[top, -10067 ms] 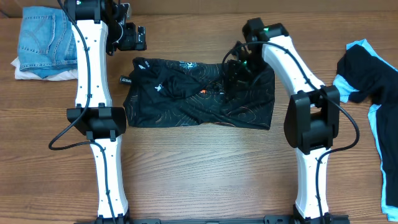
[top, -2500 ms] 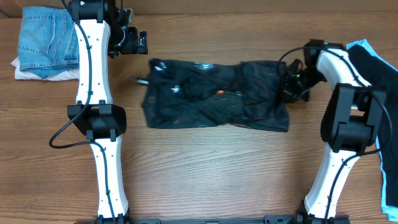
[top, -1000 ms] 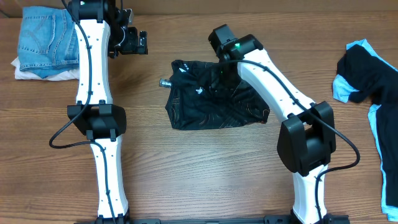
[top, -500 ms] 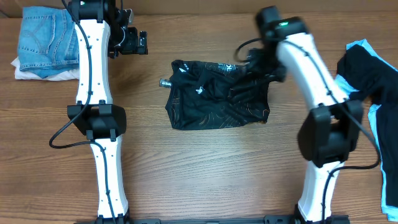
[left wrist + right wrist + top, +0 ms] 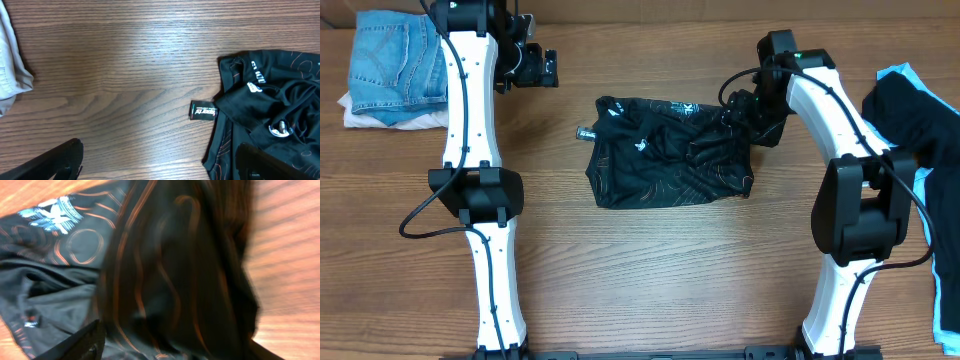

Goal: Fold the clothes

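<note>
Black jersey, soft and rumpled, lies roughly rectangular on woodgrain table.

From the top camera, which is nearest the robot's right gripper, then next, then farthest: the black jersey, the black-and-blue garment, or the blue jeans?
1. Black jersey with thin contour lines, in the middle, right at the right gripper.
2. Black-and-light-blue garment, at the far right edge.
3. Folded blue denim jeans, far top-left corner.
</note>
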Controlling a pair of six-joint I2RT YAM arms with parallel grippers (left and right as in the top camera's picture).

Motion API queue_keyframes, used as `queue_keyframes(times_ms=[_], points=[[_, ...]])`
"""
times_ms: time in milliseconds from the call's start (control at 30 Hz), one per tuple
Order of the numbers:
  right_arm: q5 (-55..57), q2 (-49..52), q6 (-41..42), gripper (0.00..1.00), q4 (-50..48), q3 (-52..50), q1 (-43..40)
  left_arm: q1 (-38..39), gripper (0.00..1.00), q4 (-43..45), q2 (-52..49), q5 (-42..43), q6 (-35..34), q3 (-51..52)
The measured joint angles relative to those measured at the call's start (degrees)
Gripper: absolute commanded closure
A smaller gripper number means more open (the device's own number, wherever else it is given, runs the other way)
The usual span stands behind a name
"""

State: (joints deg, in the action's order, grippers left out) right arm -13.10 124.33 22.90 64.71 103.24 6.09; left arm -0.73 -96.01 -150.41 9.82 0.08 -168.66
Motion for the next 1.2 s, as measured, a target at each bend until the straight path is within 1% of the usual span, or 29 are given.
queue_keyframes(times_ms=[100,200,333,400,533,567,800,833,867,900,967,1000,1033,1100,1200], points=[[-2.0,0.0,-0.1,0.29,-2.2,-0.5,0.0,0.0,0.0,0.0,0.0,0.0,0.0,0.0],[-3.1,0.0,-0.2,0.34,-3.7,-0.5,0.0,0.0,0.0,0.0,0.0,0.0,0.0,0.0],[-3.7,0.0,0.0,0.47,-5.6,-0.6,0.0,0.0,0.0,0.0,0.0,0.0,0.0,0.0],[-4.0,0.0,0.0,0.58,-6.6,-0.6,0.0,0.0,0.0,0.0,0.0,0.0,0.0,0.0],[-4.1,0.0,0.2,0.9,-8.3,-0.6,0.1,0.0,0.0,0.0,0.0,0.0,0.0,0.0],[-4.1,0.0,0.2,0.96,-9.0,-0.6,0.1,0.0,0.0,0.0,0.0,0.0,0.0,0.0],[-5.4,0.0,1.4,0.96,-16.8,-0.7,2.2,0.0,0.0,0.0,0.0,0.0,0.0,0.0],[-5.6,0.0,1.8,0.95,-18.4,-0.7,2.9,0.0,0.0,0.0,0.0,0.0,0.0,0.0],[-5.7,0.0,2.1,0.84,-19.6,-0.7,3.5,0.0,0.0,0.0,0.0,0.0,0.0,0.0],[-5.7,0.0,2.2,0.62,-20.7,-0.7,4.3,0.0,0.0,0.0,0.0,0.0,0.0,0.0],[-5.5,0.0,2.8,0.34,-22.6,-0.7,5.9,0.0,0.0,-0.1,0.0,0.0,0.0,0.0],[-5.0,0.0,2.9,0.24,-23.1,-0.7,6.7,0.0,0.0,-0.1,0.0,0.0,0.0,0.0],[-4.4,0.0,2.9,0.22,-23.1,-0.7,7.5,0.0,0.0,-0.1,0.0,0.0,0.0,0.0],[-3.9,0.0,2.7,0.21,-22.6,-0.7,8.5,0.0,0.0,-0.1,0.0,0.0,0.0,0.0],[-3.1,0.0,2.6,0.19,-18.4,-0.6,8.6,0.0,0.0,-0.2,0.0,0.0,0.0,0.0]])
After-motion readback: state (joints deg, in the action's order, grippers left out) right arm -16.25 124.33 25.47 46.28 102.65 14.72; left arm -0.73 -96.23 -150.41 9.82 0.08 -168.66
